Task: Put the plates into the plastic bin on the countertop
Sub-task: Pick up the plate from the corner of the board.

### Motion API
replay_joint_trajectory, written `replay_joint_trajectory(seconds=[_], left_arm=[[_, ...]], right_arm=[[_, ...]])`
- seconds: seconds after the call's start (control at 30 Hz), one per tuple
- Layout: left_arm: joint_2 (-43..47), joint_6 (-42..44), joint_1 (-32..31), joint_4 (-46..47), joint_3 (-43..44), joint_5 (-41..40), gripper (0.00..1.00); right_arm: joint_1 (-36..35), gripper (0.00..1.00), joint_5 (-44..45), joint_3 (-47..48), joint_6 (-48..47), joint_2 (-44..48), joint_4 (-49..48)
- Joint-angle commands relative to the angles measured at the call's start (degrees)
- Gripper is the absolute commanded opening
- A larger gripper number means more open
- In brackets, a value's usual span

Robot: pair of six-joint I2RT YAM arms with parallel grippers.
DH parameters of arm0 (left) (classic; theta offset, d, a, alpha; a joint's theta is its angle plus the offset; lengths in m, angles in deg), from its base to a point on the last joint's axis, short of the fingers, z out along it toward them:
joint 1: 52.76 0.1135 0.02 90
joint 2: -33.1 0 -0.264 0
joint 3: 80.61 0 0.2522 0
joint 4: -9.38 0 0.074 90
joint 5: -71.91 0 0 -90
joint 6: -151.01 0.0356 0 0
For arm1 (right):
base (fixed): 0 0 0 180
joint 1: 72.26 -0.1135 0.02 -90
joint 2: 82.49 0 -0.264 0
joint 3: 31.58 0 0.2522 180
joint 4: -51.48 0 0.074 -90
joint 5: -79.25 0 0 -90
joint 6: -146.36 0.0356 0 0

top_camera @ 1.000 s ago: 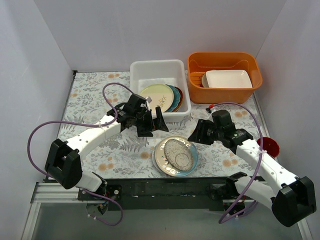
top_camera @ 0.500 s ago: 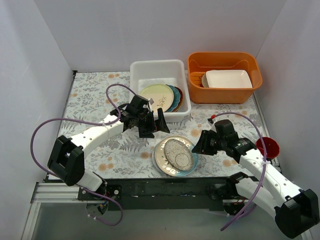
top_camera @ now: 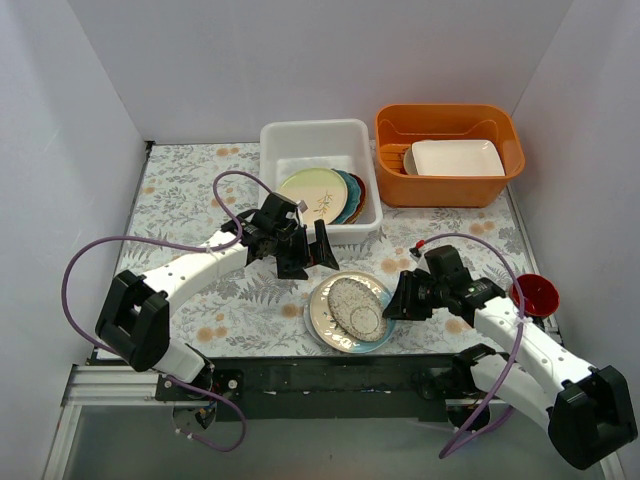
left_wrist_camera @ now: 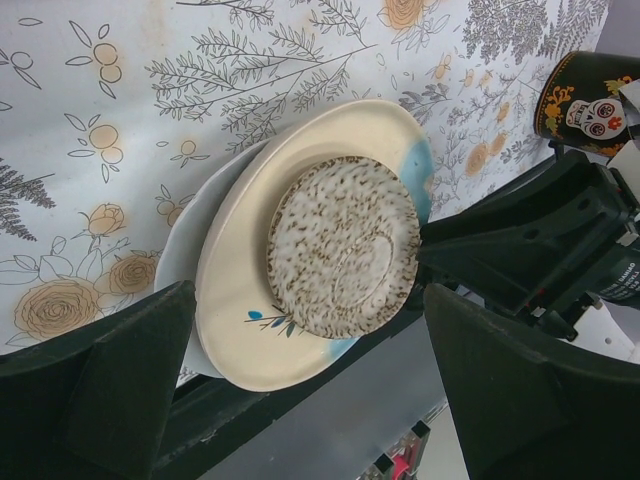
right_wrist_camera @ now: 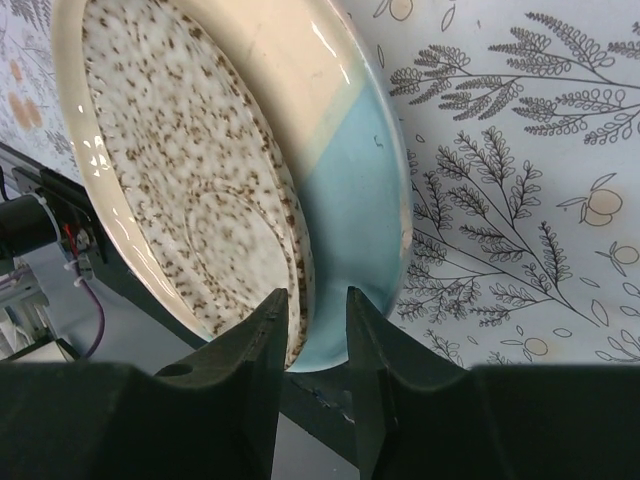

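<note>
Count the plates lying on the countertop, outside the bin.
3, piled one on another: a speckled plate on top, a cream plate with a light blue patch under it, and a white plate at the bottom. Others may be hidden beneath.

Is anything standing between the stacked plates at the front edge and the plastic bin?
Yes: the open left gripper hovers between the plate stack and the plastic bin, near its front wall. Nothing else visible intervenes.

We've got open countertop (top_camera: 180,200) along left edge & far-left corner. Far edge blocked: plastic bin (top_camera: 300,138), orange tub (top_camera: 450,190). Near edge: plate stack (top_camera: 347,305), w/ left gripper (top_camera: 308,256) on far side, right gripper (top_camera: 396,304) at its right rim.
</note>
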Motion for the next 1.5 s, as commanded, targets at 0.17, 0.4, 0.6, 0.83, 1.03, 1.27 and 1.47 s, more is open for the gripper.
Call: replay_joint_trajectory(seconds=[0.17, 0.4, 0.6, 0.83, 1.03, 1.27, 1.47], left_arm=[[-0.46, 0.48, -0.32, 0.48, 1.3, 1.68, 0.98], [0.51, -0.05, -0.32, 0.3, 0.42, 1.68, 0.98], [0.34, 0.48, -0.32, -0.49, 1.39, 1.42, 0.98], [-1.69, 0.74, -0.32, 0.12, 1.83, 2.03, 0.98], [0.33, 1.0, -0.32, 0.04, 1.3, 2.13, 0.98], [2.53, 0.47, -0.32, -0.84, 1.12, 0.98, 0.98], [1.57, 1.44, -0.32, -1.19, 2.26, 0.98, 0.98]], right_arm=[[-0.11, 0.37, -2.05, -1.07, -2.06, -1.47, -1.44], [-0.11, 0.36, -2.76, -0.28, -3.64, -4.46, -2.15], [-0.2, 0.34, -2.84, 0.16, -4.44, -6.57, -2.23], [-0.55, 0.27, -1.18, 3.32, -5.84, -9.29, -0.65], [-0.9, 0.02, -1.0, 4.29, -6.37, -10.87, -0.74], [-1.08, 0.01, -0.82, 5.87, -6.28, -10.52, -0.56], [-0.99, 0.01, -0.74, 6.31, -5.32, -9.82, -1.0]])
